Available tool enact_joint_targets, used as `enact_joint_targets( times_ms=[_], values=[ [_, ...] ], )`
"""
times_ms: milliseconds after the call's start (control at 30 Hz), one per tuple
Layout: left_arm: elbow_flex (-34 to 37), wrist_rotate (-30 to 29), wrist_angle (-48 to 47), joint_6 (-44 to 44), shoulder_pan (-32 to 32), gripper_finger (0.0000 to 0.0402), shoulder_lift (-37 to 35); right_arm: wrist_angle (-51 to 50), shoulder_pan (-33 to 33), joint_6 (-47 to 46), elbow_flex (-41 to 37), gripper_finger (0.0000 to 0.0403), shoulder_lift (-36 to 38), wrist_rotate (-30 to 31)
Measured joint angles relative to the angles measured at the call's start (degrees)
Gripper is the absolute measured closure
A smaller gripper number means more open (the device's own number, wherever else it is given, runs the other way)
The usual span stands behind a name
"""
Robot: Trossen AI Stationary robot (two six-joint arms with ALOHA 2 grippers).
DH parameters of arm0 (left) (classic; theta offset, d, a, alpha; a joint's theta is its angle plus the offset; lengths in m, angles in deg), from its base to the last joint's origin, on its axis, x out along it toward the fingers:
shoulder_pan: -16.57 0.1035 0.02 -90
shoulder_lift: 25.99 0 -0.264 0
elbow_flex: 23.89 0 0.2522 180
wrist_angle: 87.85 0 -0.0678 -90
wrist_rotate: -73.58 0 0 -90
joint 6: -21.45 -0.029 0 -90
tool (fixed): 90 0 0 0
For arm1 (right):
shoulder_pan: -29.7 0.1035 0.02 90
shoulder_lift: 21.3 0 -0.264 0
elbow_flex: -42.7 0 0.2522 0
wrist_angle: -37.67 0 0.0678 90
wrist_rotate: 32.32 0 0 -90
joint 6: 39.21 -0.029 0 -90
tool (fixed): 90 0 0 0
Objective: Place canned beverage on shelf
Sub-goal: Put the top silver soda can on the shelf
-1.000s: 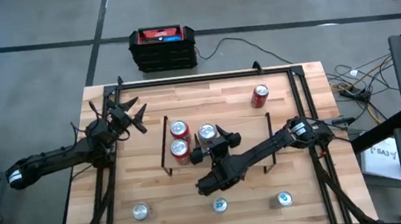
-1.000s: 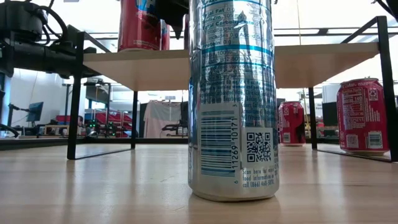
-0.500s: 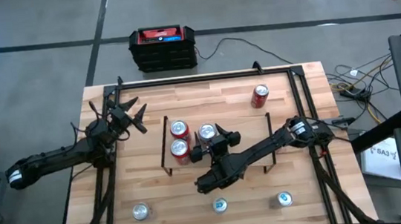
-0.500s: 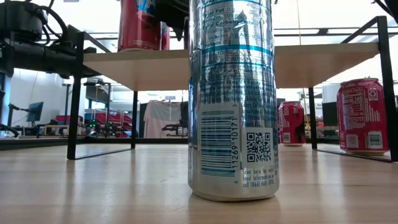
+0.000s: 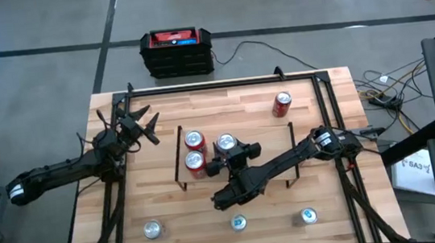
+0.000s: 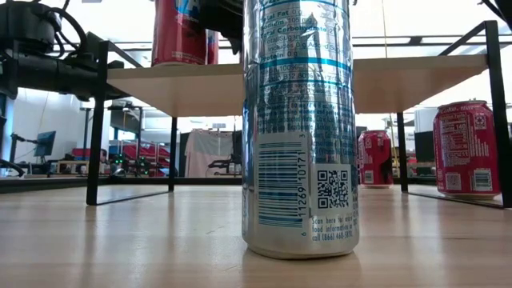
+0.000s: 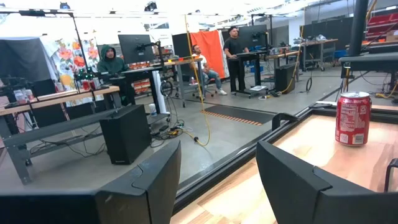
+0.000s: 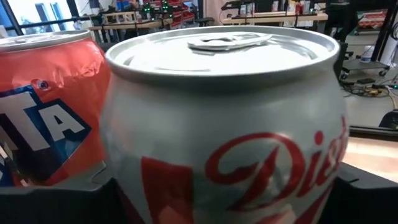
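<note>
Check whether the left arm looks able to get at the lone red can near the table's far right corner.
Probably not easily: the left gripper hovers over the table's left side, and the red can is far across on the right side.

Silver can (image 6: 300,128) top (low view) cropped

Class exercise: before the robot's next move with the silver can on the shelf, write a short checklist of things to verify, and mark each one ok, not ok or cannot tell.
1. Silver can stands upright on the shelf: ok.
2. Right hand sits around that can: ok.
3. Right hand is firmly closed on the can: cannot tell.
4. The can is clear of the two red cans beside it: cannot tell.
5. Left hand waits off to the shelf's side, open and empty: ok.
6. More cans remain on the table, such as the red can: ok.
</note>
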Motion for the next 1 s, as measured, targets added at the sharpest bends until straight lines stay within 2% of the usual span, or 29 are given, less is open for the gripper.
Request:
enact_joint_targets(
  times_ms=[133, 400, 633, 1000],
  values=[
    [0.0, 0.0, 0.0, 0.0, 0.0, 0.0207, 0.0, 0.1, -0.3, 0.8, 0.0, 0.0092, 0.0, 0.0],
    [0.0, 0.0, 0.0, 0.0, 0.0, 0.0207, 0.0, 1.1, -1.1, 3.0, 0.0, 0.0110, 0.0, 0.1],
    [0.0, 0.0, 0.0, 0.0, 0.0, 0.0207, 0.0, 1.1, -1.3, 3.0, 0.0, 0.0099, -0.1, 0.6],
    [0.0, 0.0, 0.0, 0.0, 0.0, 0.0207, 0.0, 1.7, -2.0, 5.3, 0.1, 0.0103, -0.1, 1.5]
  ],
)
